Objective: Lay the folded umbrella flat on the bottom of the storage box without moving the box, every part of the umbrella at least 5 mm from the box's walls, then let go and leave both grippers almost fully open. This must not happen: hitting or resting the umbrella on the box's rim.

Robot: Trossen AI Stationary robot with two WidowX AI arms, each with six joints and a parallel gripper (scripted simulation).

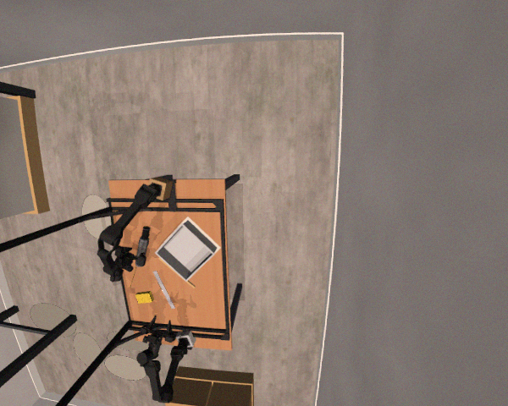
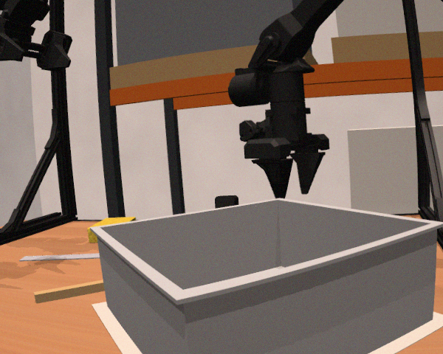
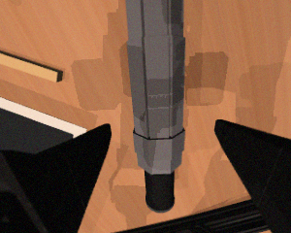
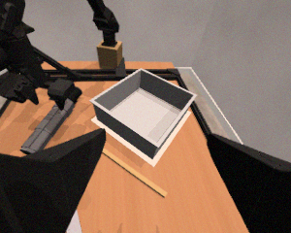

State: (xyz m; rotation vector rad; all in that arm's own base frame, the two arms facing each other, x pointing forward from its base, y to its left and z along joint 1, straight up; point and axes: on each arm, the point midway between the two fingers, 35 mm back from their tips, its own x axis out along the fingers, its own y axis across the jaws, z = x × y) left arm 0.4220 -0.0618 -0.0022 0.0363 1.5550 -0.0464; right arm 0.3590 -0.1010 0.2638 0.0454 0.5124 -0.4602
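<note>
The folded umbrella [image 1: 143,244] is a dark grey cylinder with a black handle. It lies flat on the orange table beside the grey storage box [image 1: 187,249], outside it. My left gripper [image 3: 162,127] is open and hangs above the umbrella's handle end [image 3: 160,189], one finger on each side, not touching it. In the exterior view the left gripper [image 2: 290,186] is above and behind the box [image 2: 267,266]. My right gripper [image 4: 156,136] is open and empty, high over the table's end, far from the box [image 4: 143,109] and the umbrella [image 4: 46,127].
A yellow sponge [image 1: 143,297] and a metal ruler [image 1: 163,289] lie on the table between the box and the right arm. A thin wooden stick [image 4: 133,172] lies by the box's white mat. A wooden block [image 4: 110,53] stands at the left arm's base. A black frame edges the table.
</note>
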